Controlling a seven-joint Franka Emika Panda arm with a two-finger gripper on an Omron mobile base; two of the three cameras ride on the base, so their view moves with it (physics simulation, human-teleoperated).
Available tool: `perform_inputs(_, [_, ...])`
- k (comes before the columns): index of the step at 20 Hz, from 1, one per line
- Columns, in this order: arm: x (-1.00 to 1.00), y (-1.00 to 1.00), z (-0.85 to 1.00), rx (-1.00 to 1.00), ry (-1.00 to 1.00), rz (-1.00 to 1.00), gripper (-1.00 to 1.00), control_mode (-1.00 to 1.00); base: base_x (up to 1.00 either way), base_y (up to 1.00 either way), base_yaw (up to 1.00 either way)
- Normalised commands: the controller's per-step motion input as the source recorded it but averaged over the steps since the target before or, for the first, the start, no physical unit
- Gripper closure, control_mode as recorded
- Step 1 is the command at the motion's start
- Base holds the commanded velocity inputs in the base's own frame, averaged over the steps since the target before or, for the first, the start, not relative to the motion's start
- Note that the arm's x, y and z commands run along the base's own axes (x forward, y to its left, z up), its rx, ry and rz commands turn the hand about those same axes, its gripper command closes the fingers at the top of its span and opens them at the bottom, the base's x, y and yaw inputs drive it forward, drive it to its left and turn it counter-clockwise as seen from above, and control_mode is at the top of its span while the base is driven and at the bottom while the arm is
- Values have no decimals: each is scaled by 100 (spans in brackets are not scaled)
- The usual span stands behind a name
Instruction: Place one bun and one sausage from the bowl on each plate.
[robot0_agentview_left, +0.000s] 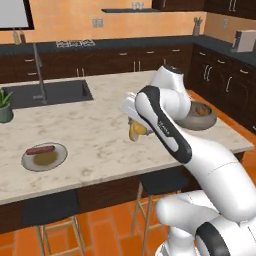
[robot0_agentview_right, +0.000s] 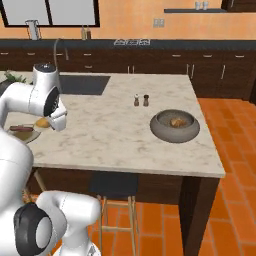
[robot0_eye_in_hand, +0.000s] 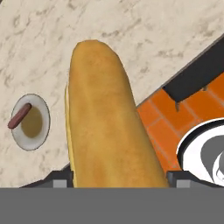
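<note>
**Bun held over the counter, sausage on the grey plate**

The gripper (robot0_eye_in_hand: 114, 175) is closed on a long golden bun (robot0_eye_in_hand: 105, 118), which runs up the hand view from between the finger tips. In the left base view the bun (robot0_agentview_left: 135, 131) hangs under the white wrist, above the marble counter (robot0_agentview_left: 100, 130) near its front half; in the right base view it (robot0_agentview_right: 43, 122) peeks out beside the wrist at the left.

Below and to the left on the counter lies the grey plate (robot0_agentview_left: 44, 156) with an olive-brown centre. A red-brown sausage (robot0_agentview_left: 39, 149) lies across its far edge. The hand view has the same plate (robot0_eye_in_hand: 29, 122) and sausage (robot0_eye_in_hand: 19, 116) well to the side of the bun.

Farther right, near the counter's end, sits the bowl (robot0_agentview_right: 175, 125), with something orange-brown inside; what it is cannot be told. Just beyond it stand two small shakers (robot0_agentview_right: 140, 100), one pale, one dark.

At the far left are the sink (robot0_agentview_left: 45, 93), its tap (robot0_agentview_left: 39, 72), and a potted plant (robot0_agentview_left: 5, 106).
</note>
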Motion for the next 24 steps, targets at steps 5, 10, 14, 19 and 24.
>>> perform_inputs(5, [0,0,0,0,0,0,100,100,37,100,-21])
perform_inputs(10, [0,40,-2,-1,0,-9,100,-100,5,60,-13])
perform_inputs(14, [4,100,-44,-4,9,-26,100,-100,0,0,0])
perform_inputs(19, [49,64,-68,0,21,-39,100,-100,0,0,0])
perform_inputs(24, [57,12,-73,0,16,-39,100,-100,0,0,0])
